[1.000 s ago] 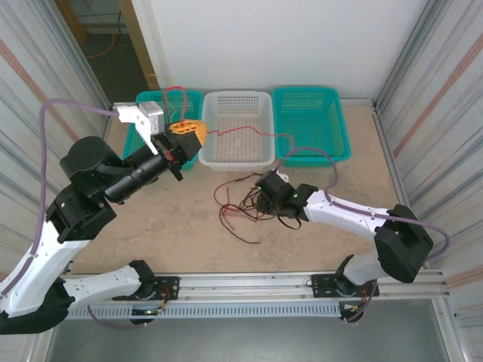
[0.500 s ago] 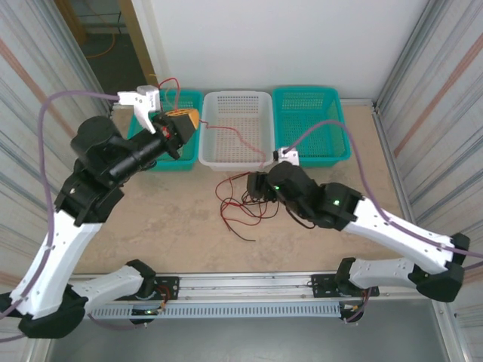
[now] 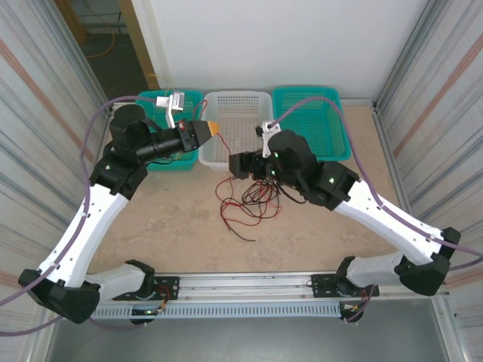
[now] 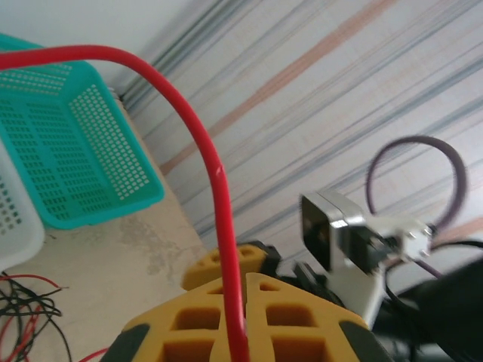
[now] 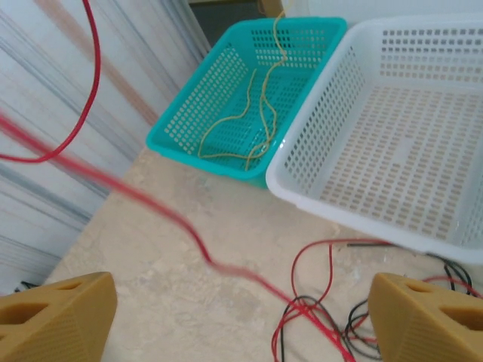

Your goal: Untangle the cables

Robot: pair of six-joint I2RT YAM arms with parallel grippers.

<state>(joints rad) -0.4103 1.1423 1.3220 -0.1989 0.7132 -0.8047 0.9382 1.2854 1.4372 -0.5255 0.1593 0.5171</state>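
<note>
Since a second ago my left arm has come down, carrying the left tool (image 3: pixel 213 128) from the edge of the left teal basket (image 3: pixel 173 164) to the left rim of the white basket (image 3: pixel 238 96). My right arm has lifted off the tangle, and the right tool (image 3: pixel 235 164) now hangs over that basket's near edge. Its fingers have gone from partly closed to wide apart and hold nothing. The left tool is clamped tight on the red cable (image 4: pixel 205 151), which arcs up out of its pads. From the right wrist I see that cable crossing between the spread fingers (image 5: pixel 53 317) without touching them, down to the cables (image 3: pixel 253 197) — a loose knot of red and black loops on the surface (image 3: pixel 166 226), just in front of the white basket. A yellow cable (image 5: pixel 253 124) lies in the left teal basket
</note>
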